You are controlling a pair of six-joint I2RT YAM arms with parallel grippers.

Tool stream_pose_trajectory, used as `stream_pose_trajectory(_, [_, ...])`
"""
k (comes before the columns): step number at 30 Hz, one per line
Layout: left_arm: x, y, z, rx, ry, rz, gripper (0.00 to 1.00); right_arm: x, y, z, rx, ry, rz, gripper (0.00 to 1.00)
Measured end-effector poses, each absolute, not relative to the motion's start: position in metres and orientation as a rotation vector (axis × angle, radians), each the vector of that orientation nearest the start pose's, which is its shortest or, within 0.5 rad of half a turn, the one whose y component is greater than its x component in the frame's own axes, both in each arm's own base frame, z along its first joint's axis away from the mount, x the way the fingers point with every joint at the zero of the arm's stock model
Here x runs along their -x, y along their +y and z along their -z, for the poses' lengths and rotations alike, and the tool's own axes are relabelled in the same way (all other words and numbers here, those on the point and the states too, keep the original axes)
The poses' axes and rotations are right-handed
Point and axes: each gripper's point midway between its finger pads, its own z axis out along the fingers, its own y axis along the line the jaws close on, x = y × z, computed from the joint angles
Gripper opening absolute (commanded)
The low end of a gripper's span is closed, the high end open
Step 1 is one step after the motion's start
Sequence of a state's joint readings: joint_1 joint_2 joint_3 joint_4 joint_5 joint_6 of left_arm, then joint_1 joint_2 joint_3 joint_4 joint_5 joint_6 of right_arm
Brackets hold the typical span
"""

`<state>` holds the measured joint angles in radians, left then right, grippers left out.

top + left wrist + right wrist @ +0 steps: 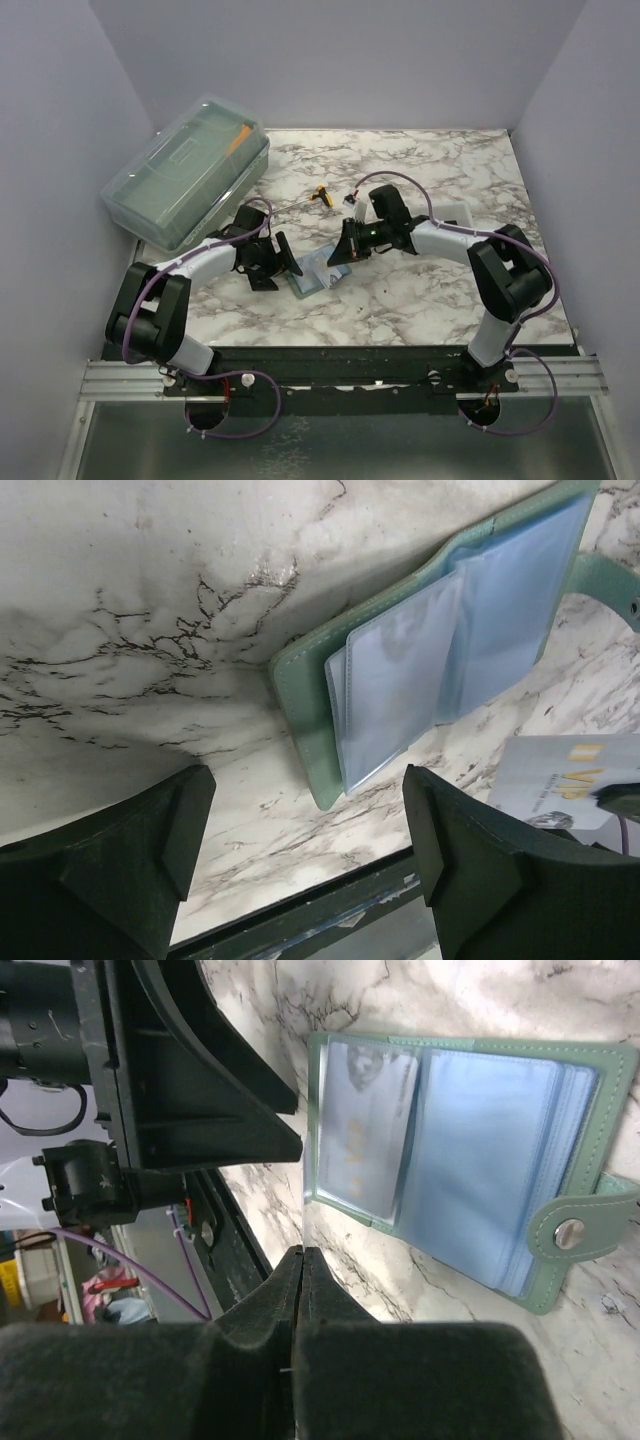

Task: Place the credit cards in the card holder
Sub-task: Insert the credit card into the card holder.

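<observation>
The sage-green card holder [312, 280] lies open on the marble table between both grippers, its clear bluish pockets facing up [450, 650] [490, 1150]. Its snap strap [575, 1232] sticks out at one end. My right gripper [302, 1252] [343, 262] is shut on a pale credit card with gold lettering [362, 1130]. It holds the card just above the end of the holder opposite the strap. The card also shows in the left wrist view [555, 775]. My left gripper [310, 820] [285, 262] is open and empty, just beside the holder's near corner. No other cards are in view.
A big translucent lidded box [190, 170] stands at the back left. A yellow-and-black tool [320, 195] lies behind the grippers. A white tray [452, 213] sits partly hidden behind my right arm. The table's near edge [300, 910] runs close under my left gripper.
</observation>
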<state>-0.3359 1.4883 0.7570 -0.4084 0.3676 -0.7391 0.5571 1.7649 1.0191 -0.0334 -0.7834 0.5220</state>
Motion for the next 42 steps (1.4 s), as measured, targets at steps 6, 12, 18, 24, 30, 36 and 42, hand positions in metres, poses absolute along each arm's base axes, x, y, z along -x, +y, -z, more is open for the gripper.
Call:
stream_pose_trajectory(6, [-0.250,-0.181,-0.034,0.484,2.811,0.708,0.72,-0.256,0.326,-0.080,0.471,2.484,-1.448,0.00])
stream_pose_trajectory(12, [-0.256,-0.180,-0.032,0.505,2.792,0.652,0.67,-0.252,0.320,-0.070,0.448,2.489,-1.452,0.00])
stream_pose_trajectory(18, [-0.262,-0.179,-0.030,0.508,2.768,0.616,0.59,-0.247,0.311,-0.059,0.412,2.513,-1.447,0.00])
stream_pose_trajectory(24, [-0.267,-0.180,-0.029,0.504,2.750,0.613,0.56,-0.248,0.310,-0.057,0.398,2.508,-1.448,0.00])
stream_pose_trajectory(30, [-0.270,-0.180,-0.029,0.500,2.740,0.607,0.55,-0.251,0.308,-0.052,0.387,2.513,-1.444,0.00])
stream_pose_trajectory(36, [-0.271,-0.180,-0.029,0.498,2.735,0.608,0.53,-0.250,0.303,-0.047,0.365,2.526,-1.439,0.00])
stream_pose_trajectory(42, [-0.273,-0.181,-0.029,0.492,2.726,0.611,0.53,-0.249,0.303,-0.036,0.361,2.547,-1.457,0.00])
